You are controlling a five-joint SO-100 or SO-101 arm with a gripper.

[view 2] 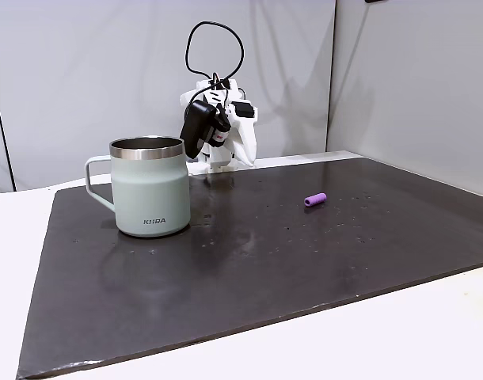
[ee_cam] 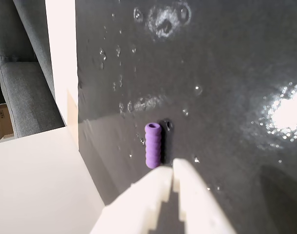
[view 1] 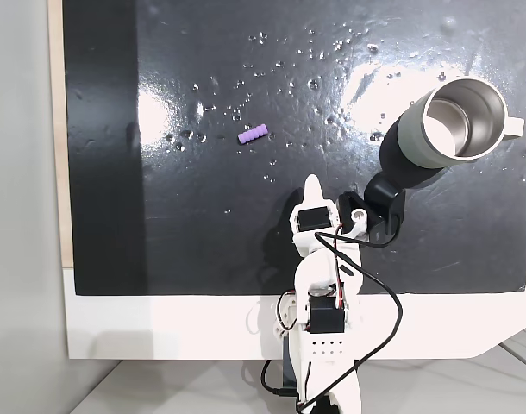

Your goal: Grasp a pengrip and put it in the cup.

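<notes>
The light-purple ribbed pengrip [view 1: 254,134] lies on the black mat, apart from everything else; it also shows as the pengrip [view 2: 315,199] and, in the wrist view, as the pengrip [ee_cam: 154,145] just ahead of my fingertips. My gripper [view 1: 311,185] sits folded back near the mat's near edge, below and right of the pengrip in a fixed view. In the wrist view the gripper [ee_cam: 173,168] is shut, its white fingers pressed together with nothing between them. The grey-green cup [view 1: 457,121] stands upright at the right, handle outward, and also appears as the cup [view 2: 150,190].
The black mat [view 1: 159,216] is glossy with small droplets and glare patches. A white table border [view 1: 159,328] runs along the near side. The arm's base and cables [view 1: 328,336] stand at that edge. A grey sofa [ee_cam: 27,92] lies beyond the table.
</notes>
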